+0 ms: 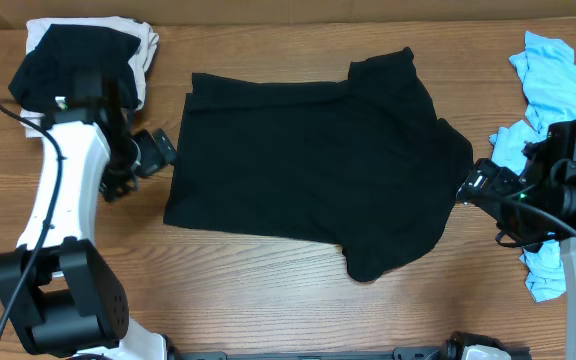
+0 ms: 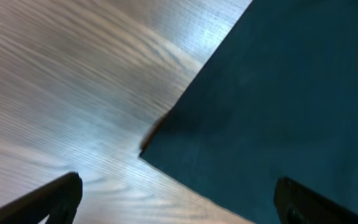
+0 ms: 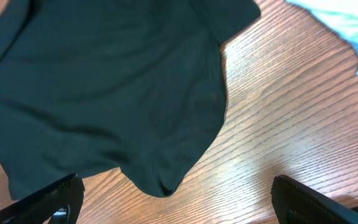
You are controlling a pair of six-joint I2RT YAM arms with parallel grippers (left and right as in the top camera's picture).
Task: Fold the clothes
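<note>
A large black T-shirt point(image 1: 308, 160) lies spread flat across the middle of the wooden table, sleeves toward the right. My left gripper point(image 1: 165, 150) is open at the shirt's left edge; in the left wrist view point(image 2: 178, 199) its fingers straddle the shirt's edge point(image 2: 278, 93), holding nothing. My right gripper point(image 1: 471, 185) is open just right of the shirt's right side; in the right wrist view point(image 3: 176, 199) the black shirt point(image 3: 104, 81) lies ahead of the fingers, not gripped. A light-blue shirt point(image 1: 553, 85) lies crumpled at the far right.
A pile of black and white folded clothes point(image 1: 88, 50) sits at the back left corner. More light-blue fabric point(image 1: 543, 275) lies under the right arm near the right edge. The light-blue fabric shows in the right wrist view point(image 3: 347, 25).
</note>
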